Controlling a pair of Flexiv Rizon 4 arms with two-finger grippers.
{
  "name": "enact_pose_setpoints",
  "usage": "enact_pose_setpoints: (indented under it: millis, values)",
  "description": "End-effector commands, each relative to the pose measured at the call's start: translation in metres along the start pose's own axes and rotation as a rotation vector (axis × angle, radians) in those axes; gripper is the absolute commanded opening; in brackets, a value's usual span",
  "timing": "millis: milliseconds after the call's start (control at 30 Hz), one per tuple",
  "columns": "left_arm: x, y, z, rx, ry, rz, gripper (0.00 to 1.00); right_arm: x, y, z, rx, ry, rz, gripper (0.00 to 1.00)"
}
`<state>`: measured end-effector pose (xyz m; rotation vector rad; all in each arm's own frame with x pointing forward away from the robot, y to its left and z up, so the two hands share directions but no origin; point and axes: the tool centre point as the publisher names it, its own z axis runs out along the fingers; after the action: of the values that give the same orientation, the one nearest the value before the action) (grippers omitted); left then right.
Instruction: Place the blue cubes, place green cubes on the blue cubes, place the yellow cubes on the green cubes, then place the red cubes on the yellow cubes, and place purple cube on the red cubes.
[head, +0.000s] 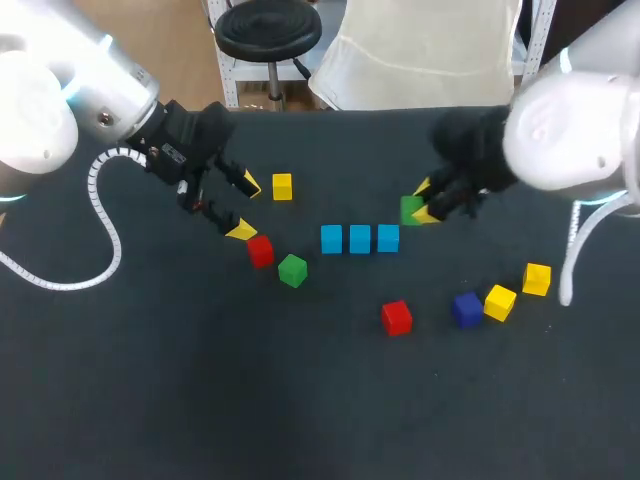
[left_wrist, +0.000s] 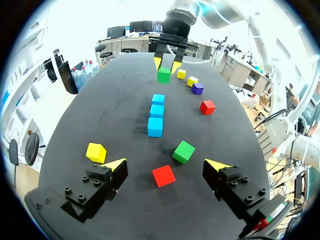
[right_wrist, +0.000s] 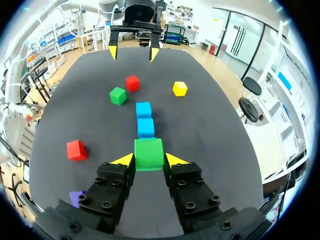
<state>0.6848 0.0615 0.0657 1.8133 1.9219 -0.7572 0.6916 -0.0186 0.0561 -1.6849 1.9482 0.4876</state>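
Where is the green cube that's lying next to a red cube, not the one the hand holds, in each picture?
Head view: the loose green cube lies lower-left of the blue row, beside a red cube.
Left wrist view: loose green cube just ahead of the left hand, past that red cube.
Right wrist view: loose green cube far ahead of the right hand, beside that red cube.
Shared landmark: the red cube next to it.

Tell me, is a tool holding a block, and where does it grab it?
The right tool pinches a green cube by two opposite sides. The left tool holds nothing.
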Motion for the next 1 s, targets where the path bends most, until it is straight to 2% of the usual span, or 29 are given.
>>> enact_pose_setpoints:
  millis: [33,433,1000]
  values:
    - [0.001,0.0,0.0,-0.001,-0.003,0.004,1.0,-0.012,0.0,0.02,-0.003,0.002,-0.004,0.0]
    - [0.001,0.0,0.0,-0.001,-0.003,0.004,1.0,-0.02,0.001,0.038,-0.019,0.012,-0.005,0.0]
    - [0.001,0.0,0.0,-0.001,-0.003,0.004,1.0,-0.016,0.002,0.048,-0.02,0.016,0.008,0.0]
